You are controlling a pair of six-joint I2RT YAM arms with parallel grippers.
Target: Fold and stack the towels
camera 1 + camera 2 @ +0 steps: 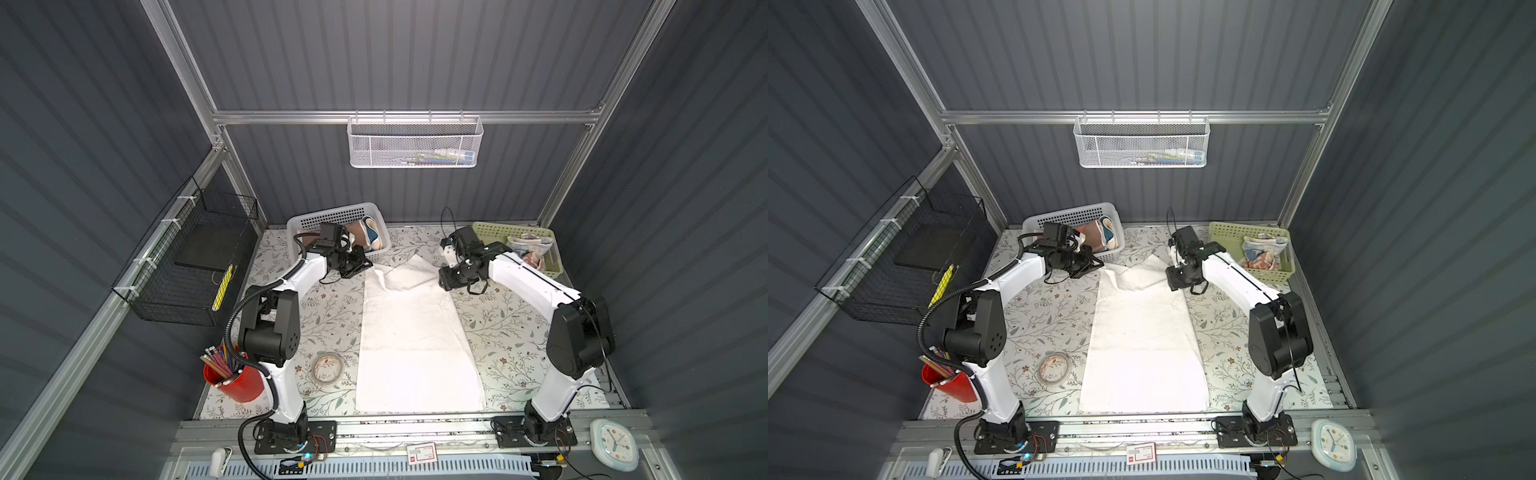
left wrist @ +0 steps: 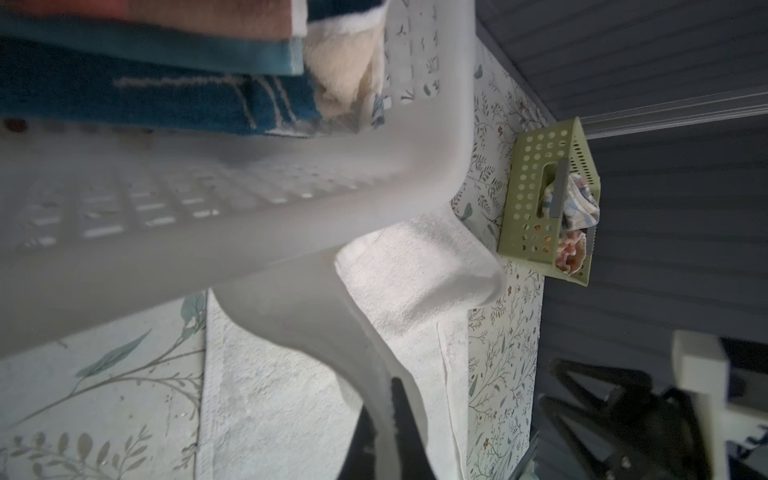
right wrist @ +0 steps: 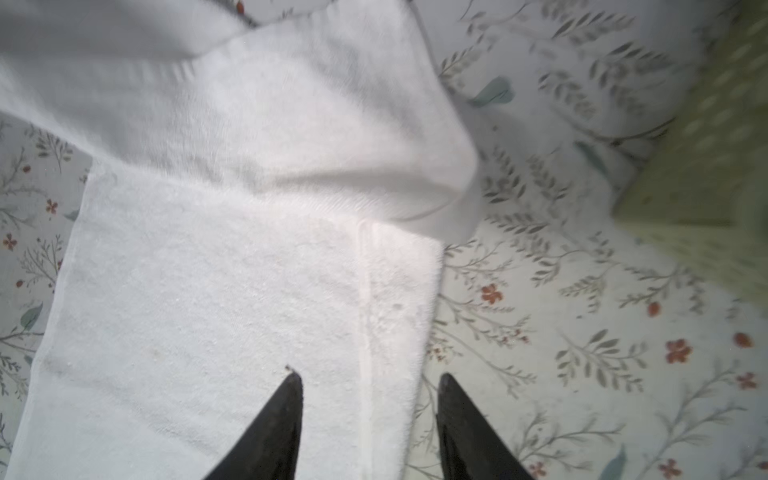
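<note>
The right tool hangs with its jaws apart and empty over the white towel. In both top views the towel lies spread lengthwise at the centre of the surface. The left tool is clamped on the towel's raised upper-left corner, just beside the white basket, where a blue towel lies.

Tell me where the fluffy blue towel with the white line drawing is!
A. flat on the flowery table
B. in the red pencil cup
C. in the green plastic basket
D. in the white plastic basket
D: the blue terry towel with the white line drawing lies inside the white slotted plastic basket, seen just past its rim in the left wrist view.
</note>
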